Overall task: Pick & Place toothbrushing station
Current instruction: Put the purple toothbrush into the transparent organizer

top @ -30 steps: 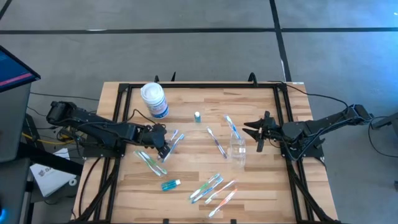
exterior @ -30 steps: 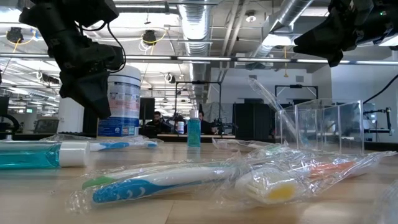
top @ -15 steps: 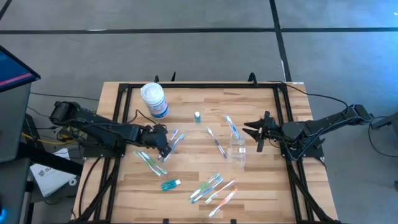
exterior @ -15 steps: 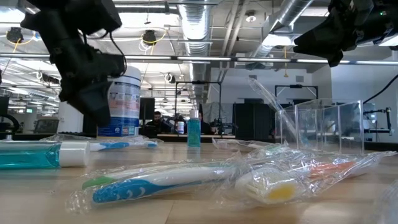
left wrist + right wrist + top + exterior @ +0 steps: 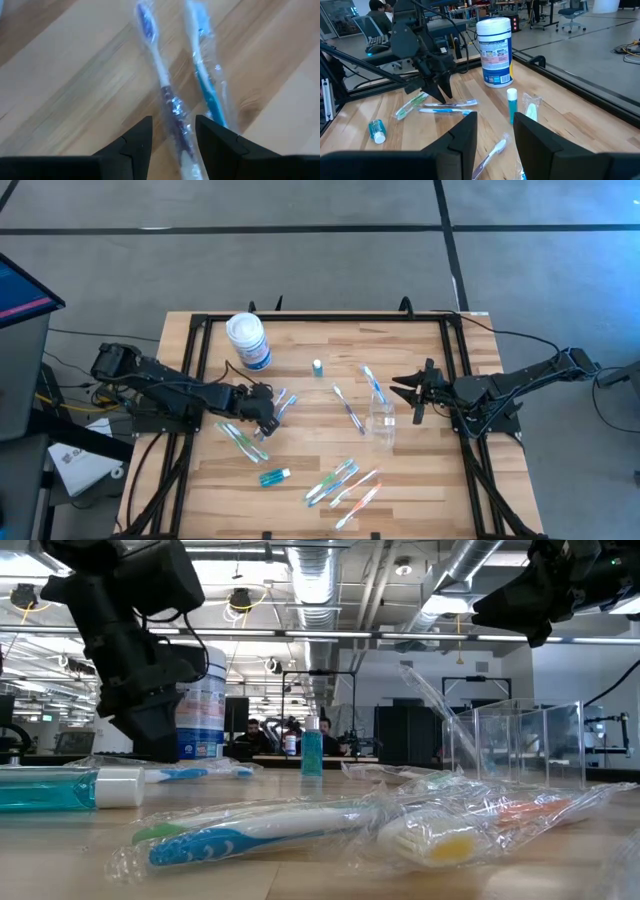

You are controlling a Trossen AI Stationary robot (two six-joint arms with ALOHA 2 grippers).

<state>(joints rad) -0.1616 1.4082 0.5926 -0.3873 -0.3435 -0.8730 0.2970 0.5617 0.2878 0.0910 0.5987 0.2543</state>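
Two wrapped toothbrushes lie side by side on the table left of centre, one dark blue and one light blue. My left gripper points steeply down over them, open. Its fingers stand on either side of the dark blue brush's handle; I cannot tell whether they touch it. The clear plastic cup stands right of centre, with a wrapped blue toothbrush standing in it, leaning out over its rim. My right gripper hovers level to the cup's right, open, nothing between its fingers.
A white canister stands at the far left. One small teal tube stands upright at the middle, and another lies near the front. Green brushes lie beside my left gripper. More wrapped brushes lie at the near middle.
My left gripper has gone down toward the table, closer over the two toothbrushes, which lie as before.
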